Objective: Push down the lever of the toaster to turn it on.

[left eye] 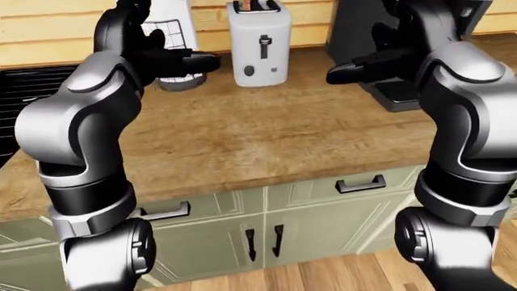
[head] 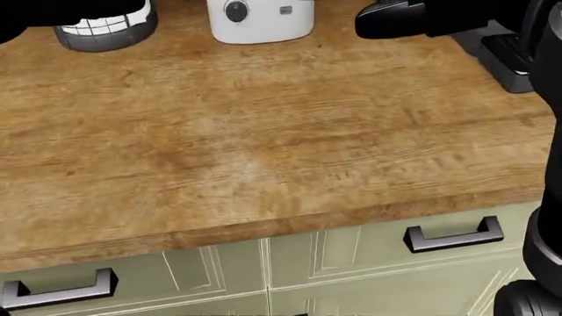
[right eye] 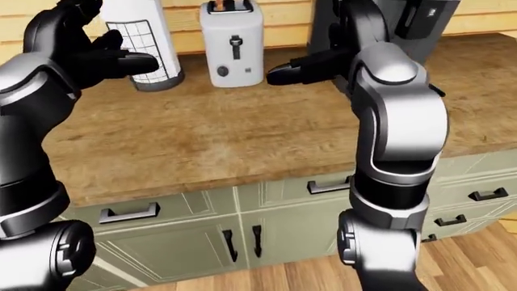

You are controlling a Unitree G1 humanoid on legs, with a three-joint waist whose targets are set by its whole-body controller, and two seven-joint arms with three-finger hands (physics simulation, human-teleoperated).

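A white toaster (left eye: 259, 43) stands at the top of the wooden counter (left eye: 266, 133), against the wood wall. Its black lever (left eye: 264, 46) sits high in the slot on the side facing me, with a round knob (left eye: 249, 70) below it. Toast shows in its top slots. My left hand (left eye: 194, 62) hangs open above the counter, left of the toaster and apart from it. My right hand (left eye: 347, 71) is open, fingers pointing left, right of the toaster and apart from it. The head view shows only the toaster's base (head: 261, 18).
A white blender-like jar with grid lines (left eye: 174, 42) stands left of the toaster, partly behind my left hand. A dark coffee machine (left eye: 388, 66) stands at the right, behind my right arm. Green cabinet drawers with handles (left eye: 359, 183) lie below the counter edge.
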